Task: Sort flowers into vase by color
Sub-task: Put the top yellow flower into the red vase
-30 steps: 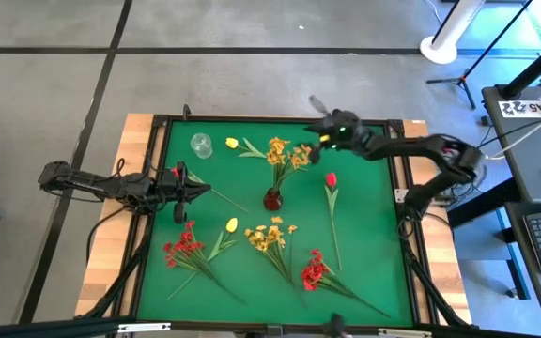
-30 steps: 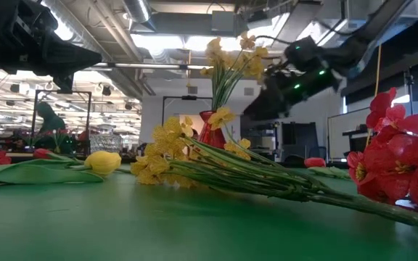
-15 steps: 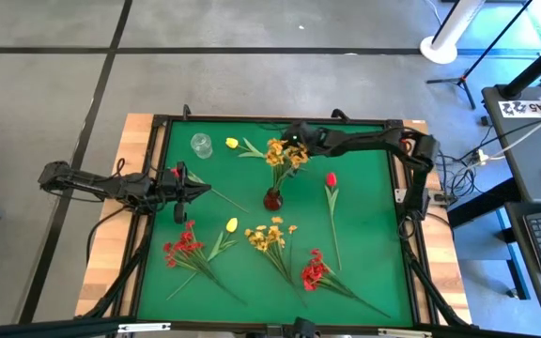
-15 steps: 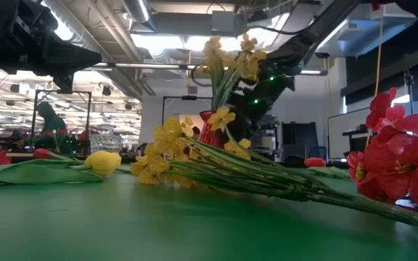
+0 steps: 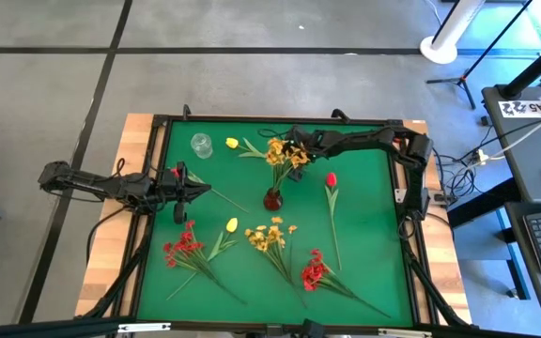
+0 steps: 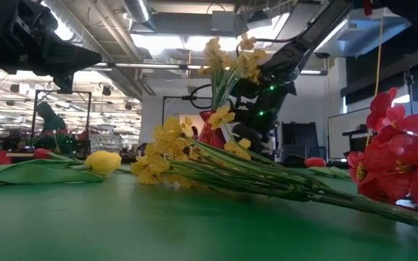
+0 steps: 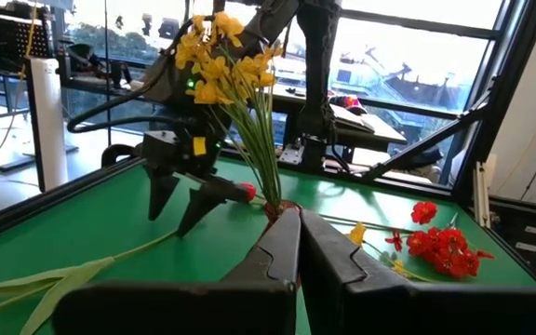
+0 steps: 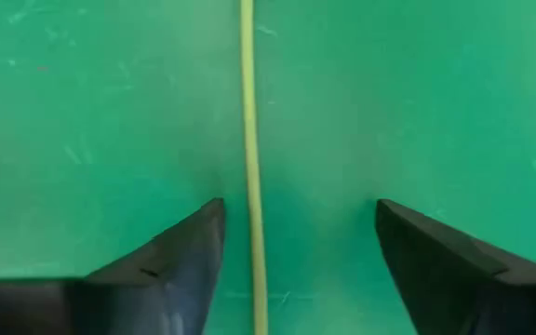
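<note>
A yellow tulip (image 5: 231,143) lies at the far side of the green mat, its thin stem (image 8: 247,140) flat on the mat. My right gripper (image 8: 298,202) is open and points steeply down over that stem. One finger stands on either side of it and neither touches it; the left wrist view also shows my right gripper (image 7: 173,223) just above the mat. A red vase (image 5: 272,199) at mid-table holds a yellow spray (image 5: 280,152). A clear glass vase (image 5: 201,145) stands at the far left. My left gripper (image 7: 298,251) waits shut at the left edge, holding nothing.
Loose flowers lie on the mat: a red tulip (image 5: 331,178) with its long stem to the right of the vase, a red tulip (image 5: 175,172) beside my left gripper, a yellow tulip (image 5: 232,224), a yellow spray (image 5: 270,235) and two red sprays (image 5: 184,249) (image 5: 316,272) toward the near edge.
My right gripper has gone toward the table's left edge and down, past the yellow spray in the red vase. It has tipped from a downward slant to steeply downward and now stands low over the yellow tulip's stem. No flower has moved.
</note>
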`<state>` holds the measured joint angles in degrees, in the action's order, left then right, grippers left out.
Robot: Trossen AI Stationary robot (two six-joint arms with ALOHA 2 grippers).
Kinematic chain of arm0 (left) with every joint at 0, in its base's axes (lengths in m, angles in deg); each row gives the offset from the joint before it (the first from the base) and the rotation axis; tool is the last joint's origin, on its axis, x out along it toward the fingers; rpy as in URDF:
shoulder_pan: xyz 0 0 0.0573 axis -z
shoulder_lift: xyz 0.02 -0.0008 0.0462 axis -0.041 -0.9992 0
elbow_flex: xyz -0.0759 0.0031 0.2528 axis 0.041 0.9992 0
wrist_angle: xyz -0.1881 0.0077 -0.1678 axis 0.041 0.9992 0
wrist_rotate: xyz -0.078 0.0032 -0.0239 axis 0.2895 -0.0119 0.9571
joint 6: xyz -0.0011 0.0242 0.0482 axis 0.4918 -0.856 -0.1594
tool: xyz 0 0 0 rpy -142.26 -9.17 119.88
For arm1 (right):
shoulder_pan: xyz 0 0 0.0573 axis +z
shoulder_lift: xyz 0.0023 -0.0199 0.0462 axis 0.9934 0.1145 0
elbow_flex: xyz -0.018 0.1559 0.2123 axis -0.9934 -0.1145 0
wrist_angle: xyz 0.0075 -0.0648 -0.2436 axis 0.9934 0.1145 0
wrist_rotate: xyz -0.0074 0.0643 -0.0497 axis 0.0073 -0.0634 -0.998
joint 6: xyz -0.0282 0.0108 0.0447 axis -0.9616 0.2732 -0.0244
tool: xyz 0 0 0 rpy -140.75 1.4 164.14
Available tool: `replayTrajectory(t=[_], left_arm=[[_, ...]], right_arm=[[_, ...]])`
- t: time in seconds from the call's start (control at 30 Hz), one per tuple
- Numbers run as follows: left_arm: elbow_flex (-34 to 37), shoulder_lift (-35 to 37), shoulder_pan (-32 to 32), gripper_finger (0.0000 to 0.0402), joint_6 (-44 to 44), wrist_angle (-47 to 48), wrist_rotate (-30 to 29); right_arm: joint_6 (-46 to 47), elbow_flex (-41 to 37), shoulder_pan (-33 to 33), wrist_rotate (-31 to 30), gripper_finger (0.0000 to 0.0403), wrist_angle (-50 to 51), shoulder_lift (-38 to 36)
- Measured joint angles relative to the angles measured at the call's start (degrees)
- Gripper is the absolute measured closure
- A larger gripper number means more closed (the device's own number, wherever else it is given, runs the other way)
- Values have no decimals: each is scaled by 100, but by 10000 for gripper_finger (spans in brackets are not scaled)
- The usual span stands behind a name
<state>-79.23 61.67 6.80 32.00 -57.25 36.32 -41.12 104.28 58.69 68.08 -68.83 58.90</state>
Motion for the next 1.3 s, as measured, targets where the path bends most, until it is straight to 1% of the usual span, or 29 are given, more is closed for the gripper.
replayTrajectory(t=[0.3, 0.47, 0.63, 0.77, 0.83, 0.9, 1.1, 1.3], left_arm=[[1, -1, -2, 401, 0, -1, 0], [1, 0, 0, 401, 0, -1, 0], [-1, -1, -1, 401, 0, -1, 0], [-1, 0, 0, 401, 0, -1, 0], [-1, 0, -2, 401, 0, -1, 0], [-1, -1, 0, 401, -2, -1, 0], [1, -1, -2, 401, 0, -2, 2], [-1, 1, -1, 401, 0, -3, 1]], right_arm=[[50, 18, 1, 37, 272, 611, -21], [52, 23, 0, 7, 330, 1137, -32], [172, 14, 0, -57, 392, 1346, -73], [318, -17, -2, -74, 393, 1395, -234], [348, -47, -7, -115, 398, 1598, -376], [384, -58, -9, -252, 398, 1567, -564], [646, -30, -59, -591, 401, 1444, -1372], [845, -26, -284, -804, 401, 1390, -2359]])
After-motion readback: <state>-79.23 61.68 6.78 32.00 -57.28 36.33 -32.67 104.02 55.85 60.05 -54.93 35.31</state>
